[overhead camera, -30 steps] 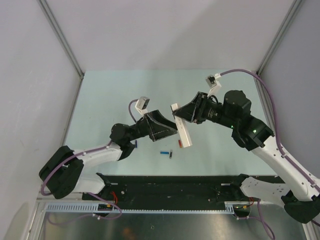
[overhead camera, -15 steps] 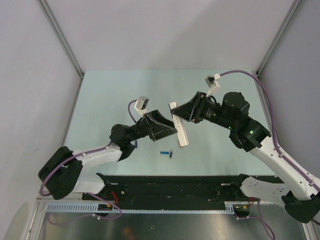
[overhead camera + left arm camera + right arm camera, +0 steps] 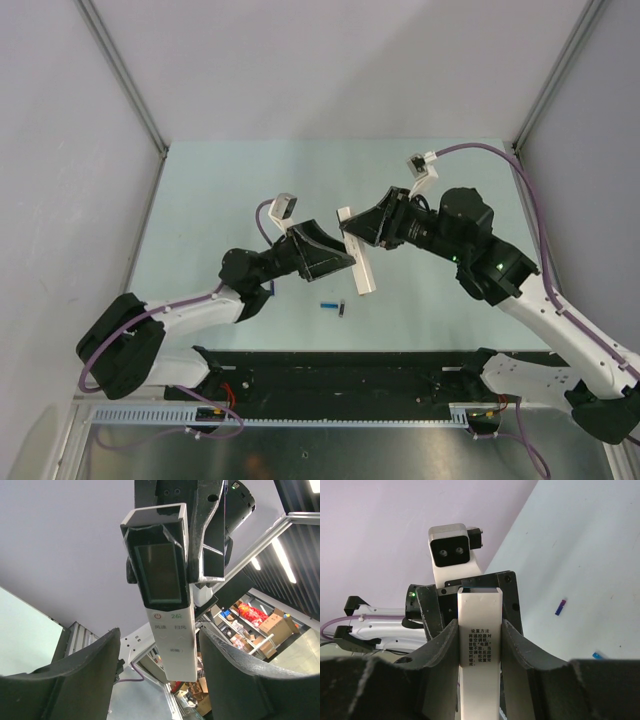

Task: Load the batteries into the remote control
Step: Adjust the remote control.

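Shape: remote control (image 3: pixel 162 580), slim flat white bar, dark glossy screen | your right gripper (image 3: pixel 479 625) clamps it | your left gripper (image 3: pixel 159 632) gapes either side, gripping nothing

Remote control (image 3: pixel 170 645): smooth white plastic; its screen (image 3: pixel 157 572) glossy, dark. Fingers (image 3: pixel 440 650) either side of it: matt black plastic, faintly grainy. Table (image 3: pixel 200 200) below it: matt, smooth.

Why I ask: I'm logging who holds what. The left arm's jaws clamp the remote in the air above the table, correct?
No. The right arm's jaws clamp the remote in the air above the table. The right wrist view shows them pressed against both its sides.
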`<state>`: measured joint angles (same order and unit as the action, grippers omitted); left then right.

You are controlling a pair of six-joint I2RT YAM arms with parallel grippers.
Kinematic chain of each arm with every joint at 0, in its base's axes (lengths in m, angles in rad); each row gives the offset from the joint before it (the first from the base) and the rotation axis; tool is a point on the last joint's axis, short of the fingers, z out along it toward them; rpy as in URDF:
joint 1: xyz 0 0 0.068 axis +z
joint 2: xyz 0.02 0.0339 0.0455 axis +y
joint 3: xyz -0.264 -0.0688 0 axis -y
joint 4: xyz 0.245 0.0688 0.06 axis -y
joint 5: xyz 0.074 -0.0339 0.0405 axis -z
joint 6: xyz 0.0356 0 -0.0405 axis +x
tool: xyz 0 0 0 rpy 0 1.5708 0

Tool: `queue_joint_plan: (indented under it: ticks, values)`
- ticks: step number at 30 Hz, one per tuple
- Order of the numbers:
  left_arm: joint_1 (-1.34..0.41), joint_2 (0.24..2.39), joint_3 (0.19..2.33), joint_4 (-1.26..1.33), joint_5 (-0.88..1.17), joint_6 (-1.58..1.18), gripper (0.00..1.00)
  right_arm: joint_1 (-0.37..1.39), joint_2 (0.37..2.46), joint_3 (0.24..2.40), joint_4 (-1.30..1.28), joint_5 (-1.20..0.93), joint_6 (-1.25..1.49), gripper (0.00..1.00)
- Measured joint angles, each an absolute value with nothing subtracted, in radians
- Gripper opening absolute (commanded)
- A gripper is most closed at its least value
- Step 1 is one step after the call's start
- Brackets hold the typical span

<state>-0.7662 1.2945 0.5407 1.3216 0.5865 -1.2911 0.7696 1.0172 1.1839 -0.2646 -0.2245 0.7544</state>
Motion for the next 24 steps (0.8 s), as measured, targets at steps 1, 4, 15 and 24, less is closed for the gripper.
queue_joint_plan:
  ticks: [1, 4, 15, 24]
  values:
    - [-0.766, 1.295, 0.541, 1.322, 0.587, -1.291, 0.65, 0.773, 1.017, 1.184, -0.268, -0.218, 0.75, 0.0]
    - [-0.767, 1.295, 0.543, 1.321, 0.587, -1.293, 0.61, 0.786, 1.017, 1.184, -0.276, -0.199, 0.74, 0.0]
    - [-0.767, 1.301, 0.554, 1.322, 0.588, -1.292, 0.41, 0.804, 1.025, 1.184, -0.283, -0.156, 0.714, 0.0]
    - [-0.768, 1.304, 0.554, 1.322, 0.59, -1.318, 0.13, 0.815, 1.024, 1.183, -0.282, -0.142, 0.68, 0.0]
